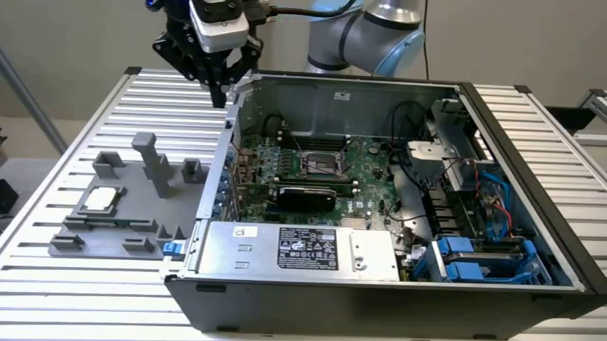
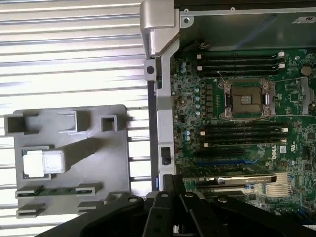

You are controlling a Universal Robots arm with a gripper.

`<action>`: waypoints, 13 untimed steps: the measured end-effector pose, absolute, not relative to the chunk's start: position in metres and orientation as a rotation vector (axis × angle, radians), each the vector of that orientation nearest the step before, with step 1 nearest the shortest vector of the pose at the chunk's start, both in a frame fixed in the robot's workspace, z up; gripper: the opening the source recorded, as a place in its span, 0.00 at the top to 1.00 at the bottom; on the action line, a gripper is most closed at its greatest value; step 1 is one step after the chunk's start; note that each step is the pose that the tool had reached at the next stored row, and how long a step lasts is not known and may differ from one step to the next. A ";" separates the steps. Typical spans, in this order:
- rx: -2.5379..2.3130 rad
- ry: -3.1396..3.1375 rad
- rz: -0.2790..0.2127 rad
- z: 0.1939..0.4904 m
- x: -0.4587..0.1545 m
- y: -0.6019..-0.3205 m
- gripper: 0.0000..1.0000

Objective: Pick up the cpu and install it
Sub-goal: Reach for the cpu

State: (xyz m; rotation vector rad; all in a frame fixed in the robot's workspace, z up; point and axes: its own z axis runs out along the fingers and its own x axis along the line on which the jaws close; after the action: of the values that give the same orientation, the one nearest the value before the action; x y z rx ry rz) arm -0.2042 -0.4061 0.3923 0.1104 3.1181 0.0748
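The cpu (image 1: 102, 199), a small pale square chip, lies in a pocket of the grey fixture plate (image 1: 124, 234) on the slatted table, at the exterior view's left. In the wrist view the cpu (image 2: 44, 162) rests on the same plate (image 2: 74, 148). The motherboard's empty socket (image 1: 320, 165) sits inside the open computer case; the wrist view shows the socket (image 2: 245, 100) with its metal frame. My gripper (image 1: 220, 96) hangs shut and empty, high above the case's far corner on the fixture side, well apart from the cpu. Its black fingers (image 2: 170, 202) are pressed together.
The open case wall (image 1: 226, 153) stands between the fixture and the motherboard. A power supply (image 1: 303, 247), blue drive bays (image 1: 474, 259) and loose cables (image 1: 446, 177) fill the case. Upright grey posts (image 1: 152, 160) rise from the fixture. Memory sticks (image 2: 239, 61) flank the socket.
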 end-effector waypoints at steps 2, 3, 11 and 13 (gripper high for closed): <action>0.111 3.118 0.075 0.392 -0.213 -0.406 0.89; 0.110 3.118 0.074 0.392 -0.218 -0.406 0.89; 0.110 3.118 0.069 0.388 -0.254 -0.407 0.89; 0.110 3.118 0.067 0.386 -0.263 -0.407 0.89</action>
State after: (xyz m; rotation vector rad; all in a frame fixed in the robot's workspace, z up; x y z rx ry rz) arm -0.2633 -0.4070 0.3864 0.1102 3.1180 0.0666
